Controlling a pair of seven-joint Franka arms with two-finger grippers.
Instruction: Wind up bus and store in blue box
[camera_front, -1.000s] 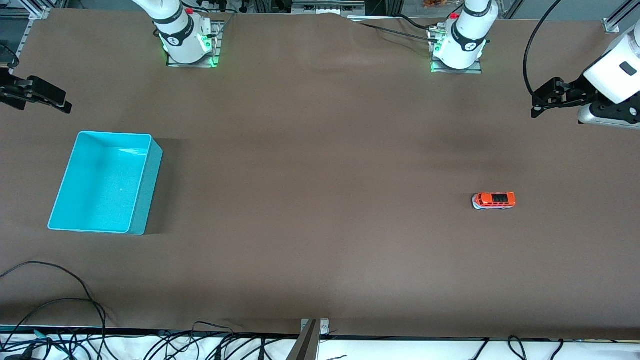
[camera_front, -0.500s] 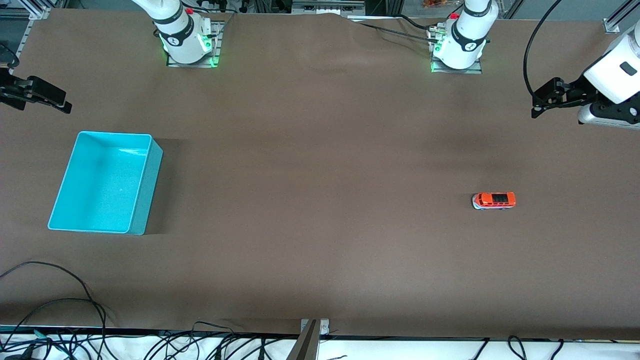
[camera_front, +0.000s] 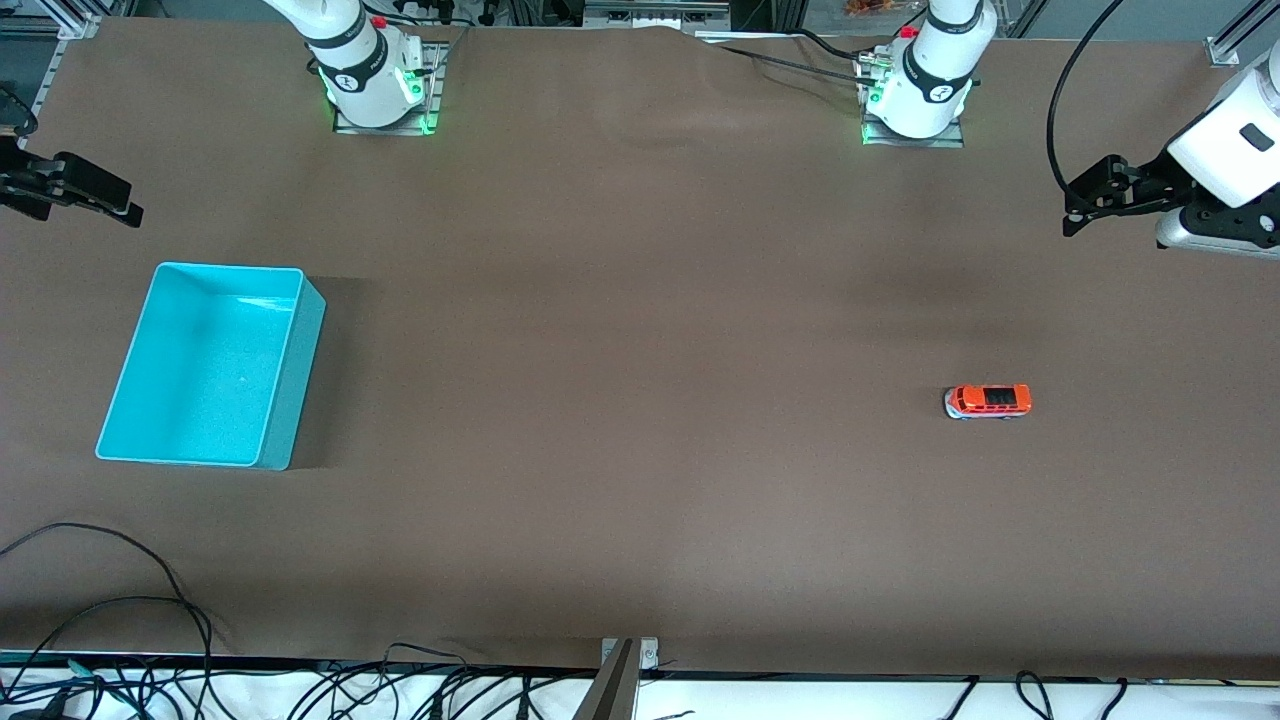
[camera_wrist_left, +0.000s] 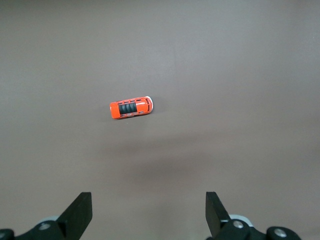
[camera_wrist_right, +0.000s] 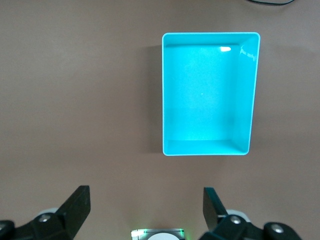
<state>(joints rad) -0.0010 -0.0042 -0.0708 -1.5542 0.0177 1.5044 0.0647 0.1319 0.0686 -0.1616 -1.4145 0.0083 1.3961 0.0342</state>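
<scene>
The bus (camera_front: 988, 401) stands on its wheels on the brown bench (camera_front: 640, 400), toward the left arm's end, with bare bench all round it. The left pincer (camera_front: 1085, 205) hangs in the air at that same end of the bench, up near the edge of the front view, and the bus lies well apart from it, nearer to the front camera than the spot under the pincer. In the left wrist view the left pincer (camera_wrist_left: 149, 212) has its two fingers (camera_wrist_left: 80, 212) spread wide with nothing between them, and the bus (camera_wrist_left: 131, 108) shows ahead of the gap, orange roof up with its dark roof panel showing.

The blue box (camera_front: 290, 380) sits on the bench toward the right arm's end, open side up, with nothing in it. The right pincer (camera_front: 105, 200) hangs in the air over the bench edge at that end, with the box near it and nearer to the front camera. In the right wrist view the right pincer (camera_wrist_right: 146, 210) also has its fingers (camera_wrist_right: 77, 207) spread wide and holds nothing; the blue box (camera_wrist_right: 252, 90) lies ahead of it, its long side running away from the pincer. The bus and the box are well apart, at the two ends of the bench.
</scene>
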